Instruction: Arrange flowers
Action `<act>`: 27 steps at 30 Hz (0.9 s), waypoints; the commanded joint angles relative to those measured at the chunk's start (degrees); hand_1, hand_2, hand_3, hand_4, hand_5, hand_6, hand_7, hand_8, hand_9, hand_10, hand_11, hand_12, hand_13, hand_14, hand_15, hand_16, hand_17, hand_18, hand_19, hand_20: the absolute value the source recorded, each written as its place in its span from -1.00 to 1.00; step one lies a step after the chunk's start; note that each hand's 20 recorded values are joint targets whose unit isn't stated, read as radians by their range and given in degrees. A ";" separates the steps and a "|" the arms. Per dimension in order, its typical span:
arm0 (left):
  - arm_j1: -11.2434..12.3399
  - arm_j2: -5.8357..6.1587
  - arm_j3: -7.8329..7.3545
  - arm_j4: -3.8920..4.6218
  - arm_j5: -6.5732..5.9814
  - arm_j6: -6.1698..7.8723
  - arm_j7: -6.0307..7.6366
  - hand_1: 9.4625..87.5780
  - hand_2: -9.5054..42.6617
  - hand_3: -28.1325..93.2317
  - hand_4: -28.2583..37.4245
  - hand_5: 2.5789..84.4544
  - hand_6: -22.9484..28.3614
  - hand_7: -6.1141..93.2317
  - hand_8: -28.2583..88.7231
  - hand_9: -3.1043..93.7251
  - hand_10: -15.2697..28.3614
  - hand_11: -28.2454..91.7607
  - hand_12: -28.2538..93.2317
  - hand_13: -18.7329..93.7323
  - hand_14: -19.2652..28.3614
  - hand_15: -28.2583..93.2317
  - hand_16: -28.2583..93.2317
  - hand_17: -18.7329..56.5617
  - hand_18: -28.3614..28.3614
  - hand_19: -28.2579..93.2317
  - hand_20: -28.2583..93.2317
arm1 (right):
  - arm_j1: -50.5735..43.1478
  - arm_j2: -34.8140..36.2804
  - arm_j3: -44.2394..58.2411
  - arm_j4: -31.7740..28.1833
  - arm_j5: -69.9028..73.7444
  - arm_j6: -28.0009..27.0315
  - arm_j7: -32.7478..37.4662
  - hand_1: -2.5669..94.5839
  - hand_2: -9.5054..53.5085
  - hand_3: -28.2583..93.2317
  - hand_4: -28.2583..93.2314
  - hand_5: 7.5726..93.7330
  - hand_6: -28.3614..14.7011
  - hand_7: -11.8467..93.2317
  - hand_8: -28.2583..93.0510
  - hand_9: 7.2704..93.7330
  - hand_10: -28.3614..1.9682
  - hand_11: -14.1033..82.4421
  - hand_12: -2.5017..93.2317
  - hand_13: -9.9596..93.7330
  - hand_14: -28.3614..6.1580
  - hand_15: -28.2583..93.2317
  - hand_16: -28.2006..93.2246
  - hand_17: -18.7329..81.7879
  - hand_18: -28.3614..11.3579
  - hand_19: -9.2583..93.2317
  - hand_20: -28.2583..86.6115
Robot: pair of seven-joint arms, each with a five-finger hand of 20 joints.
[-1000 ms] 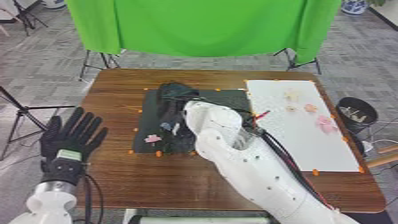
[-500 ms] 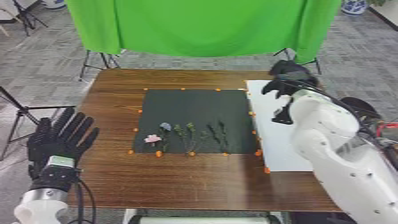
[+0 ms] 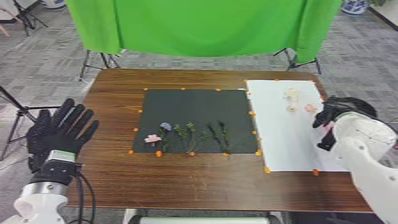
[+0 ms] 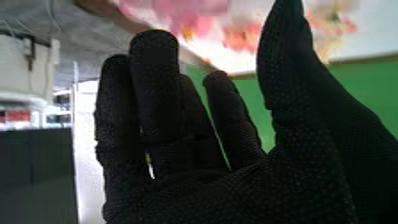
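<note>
No text, number or sign can be read. In the head view, a pale label (image 3: 62, 155) sits at the wrist end of the left hand (image 3: 59, 134), left in the frame, its print too small to make out; near the wrist view's left edge, a red patch (image 4: 16, 116) is too blurred to read.

Green cloth (image 3: 200, 30) hanging beyond table's (image 3: 195, 187) far edge. Stand legs (image 3: 105, 60) below it, left; more legs (image 3: 291, 56) right. Black stand (image 3: 51, 107) left of table, black tripod (image 3: 27, 14) far left. Blue-white vase (image 3: 354, 6) far right. Grey floor (image 3: 355, 55).
</note>
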 commanded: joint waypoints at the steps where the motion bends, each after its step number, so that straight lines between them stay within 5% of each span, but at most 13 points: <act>1: 1.10 -1.67 -0.56 -0.20 0.06 -0.06 -1.34 -0.55 -0.19 0.64 -1.00 -0.17 0.27 -0.60 -0.67 -0.30 0.43 -0.22 -0.35 -0.29 0.47 0.03 -0.64 -0.75 0.53 0.07 -0.41 | 4.53 -1.01 -2.29 5.32 2.61 -1.69 2.37 -0.01 -1.00 0.74 -1.00 -0.17 -0.01 -0.54 -0.70 -0.19 -0.21 -0.54 -0.69 0.36 -0.12 0.52 -0.26 -0.07 -0.74 0.67 -0.03; 3: 1.56 -2.08 -0.89 -0.72 -0.29 1.32 -1.92 -0.55 -0.19 0.64 -1.00 -0.16 0.27 -0.60 -0.67 -0.30 0.43 -0.22 -0.35 -0.29 0.47 0.03 -0.64 -0.75 0.53 0.07 -0.41 | 4.56 -0.95 -3.09 6.16 1.98 -1.30 2.67 0.07 -1.00 0.71 -1.00 -0.14 0.02 -0.51 -0.72 -0.16 -0.19 -0.52 -0.70 0.37 -0.05 0.44 -0.19 -0.07 -0.74 0.68 -0.04; 4: 0.62 -0.98 1.06 -0.70 -1.15 2.37 -0.12 -0.55 -0.19 0.64 -1.00 -0.16 0.28 -0.60 -0.67 -0.30 0.43 -0.22 -0.35 -0.29 0.47 0.03 -0.64 -0.75 0.53 0.07 -0.41 | 4.24 -0.84 -3.39 6.37 0.98 -0.77 2.27 0.15 -1.00 0.66 -1.00 -0.10 0.05 -0.50 -0.72 -0.13 -0.19 -0.51 -0.70 0.38 0.06 0.32 -0.12 -0.06 -0.73 0.68 -0.05; 6: 0.91 -1.50 0.63 -0.86 -1.30 2.63 -0.81 -0.55 -0.19 0.64 -1.00 -0.16 0.28 -0.60 -0.67 -0.30 0.44 -0.22 -0.35 -0.30 0.47 0.03 -0.64 -0.75 0.53 0.07 -0.41 | 3.70 -1.01 -3.40 6.82 0.02 -1.16 2.40 0.24 -1.00 0.64 -1.00 -0.03 0.09 -0.49 -0.73 -0.06 -0.17 -0.51 -0.70 0.39 0.14 0.20 -0.06 -0.06 -0.69 0.67 -0.05; 11: 1.18 -1.76 0.67 -0.77 -1.92 2.30 -0.83 -0.56 -0.18 0.64 -1.00 -0.15 0.28 -0.60 -0.67 -0.30 0.44 -0.21 -0.35 -0.30 0.48 0.03 -0.64 -0.75 0.53 0.07 -0.41 | 1.83 -1.59 -2.80 8.36 0.58 1.77 2.61 0.34 -0.98 0.61 -1.00 0.18 0.22 -0.42 -0.73 0.25 -0.01 -0.37 -0.60 0.44 0.27 0.07 0.03 -0.04 -0.60 0.64 -0.02; 14: 1.49 -1.96 0.58 -0.88 -2.26 2.30 -0.80 -0.56 -0.18 0.64 -1.00 -0.15 0.28 -0.60 -0.67 -0.30 0.45 -0.21 -0.35 -0.30 0.48 0.03 -0.64 -0.75 0.53 0.07 -0.41 | 0.60 -1.60 -2.67 8.47 -0.08 3.80 1.93 0.37 -1.00 0.60 -1.00 0.27 0.23 -0.29 -0.57 0.53 0.19 -0.51 -0.22 0.50 0.33 0.04 0.07 -0.02 -0.53 0.59 -0.03; 20: 1.97 -2.22 0.65 -0.88 -3.59 1.90 -0.32 -0.56 -0.17 0.64 -1.00 -0.15 0.28 -0.60 -0.67 -0.30 0.45 -0.21 -0.35 -0.30 0.48 0.03 -0.64 -0.75 0.53 0.07 -0.41 | -0.91 -0.88 -2.56 6.61 -2.10 7.59 0.43 0.41 -0.93 0.57 -1.00 0.38 0.27 -0.12 -0.50 0.66 0.23 -0.43 -0.01 0.58 0.32 0.03 0.13 0.03 -0.44 0.56 -0.03; 27: 1.74 -2.20 0.68 -0.74 -3.33 1.56 -0.27 -0.56 -0.17 0.64 -1.00 -0.14 0.28 -0.60 -0.67 -0.29 0.46 -0.21 -0.35 -0.30 0.49 0.03 -0.64 -0.75 0.53 0.07 -0.41 | -2.01 0.77 -1.84 -0.35 -4.25 12.14 -1.12 0.41 -0.90 0.58 -1.00 0.41 0.27 -0.10 -0.49 0.69 0.25 -0.42 0.04 0.60 0.31 0.06 0.15 0.02 -0.45 0.61 -0.03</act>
